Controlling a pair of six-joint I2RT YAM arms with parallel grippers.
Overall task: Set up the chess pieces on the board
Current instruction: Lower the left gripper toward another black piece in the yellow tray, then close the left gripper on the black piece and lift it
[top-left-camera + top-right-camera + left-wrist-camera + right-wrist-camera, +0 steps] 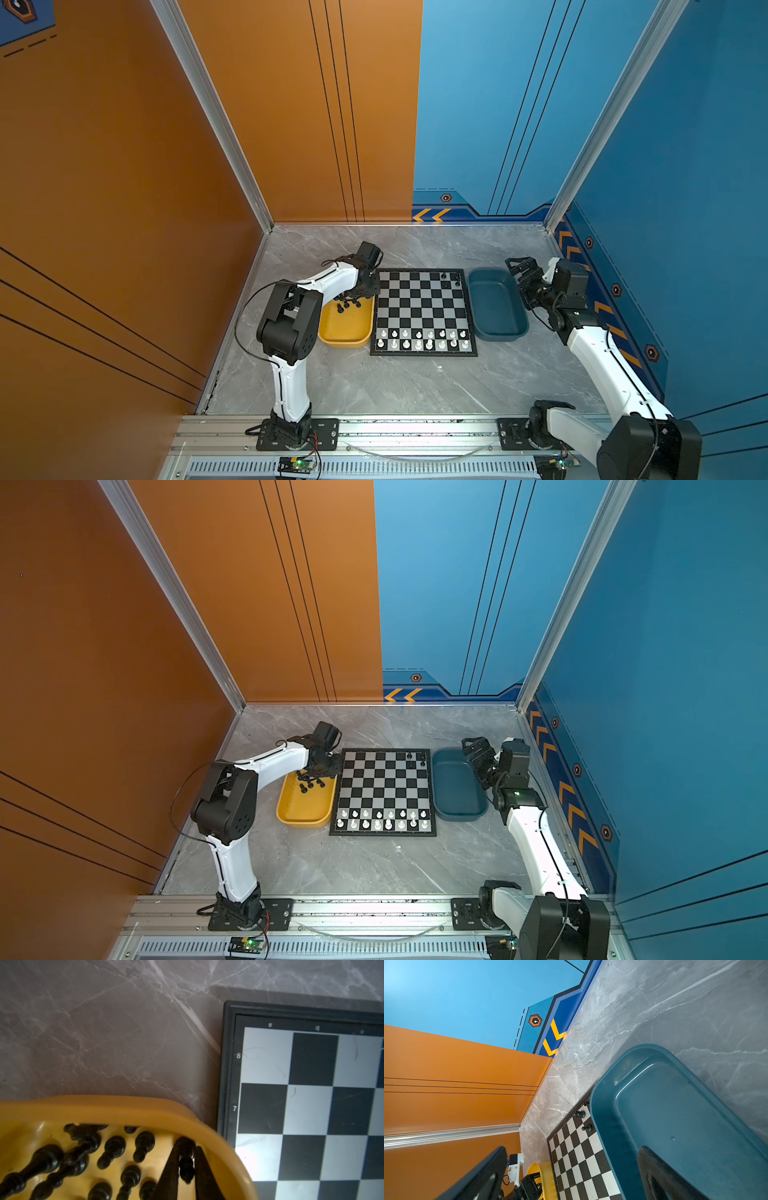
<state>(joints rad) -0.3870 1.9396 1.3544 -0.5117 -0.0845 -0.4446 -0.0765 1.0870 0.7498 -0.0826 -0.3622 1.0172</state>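
Left wrist view shows the left gripper (187,1148) low inside the yellow tray (128,1109). Its two thin fingers press on both sides of one black piece (186,1169) near the tray's rim. I judge the piece is clamped, because no gap shows between the fingers and the plastic.

The other chess pieces (347,305) make a loose heap in the same tray, mostly at its 12 o'clock end in a top view, so the arm reaches down there. This tray sits at 9 o'clock of the board (423,307), just beside its frame, which keeps the carry short.

On the board, three black men (444,275) stand around the 1 o'clock corner, and the white chessmen (419,338) fill the two rows at 6 o'clock. I think the black side is only begun, and the gripped piece needs a lift and a move toward the 12 o'clock rows.

At 3 o'clock of the board the dark blue tray (496,307) holds nothing. Beyond it, again at 3 o'clock, the right gripper (517,266) hangs above the table with its fingers spread and nothing between them. It is probably parked there so that it does not block the board.
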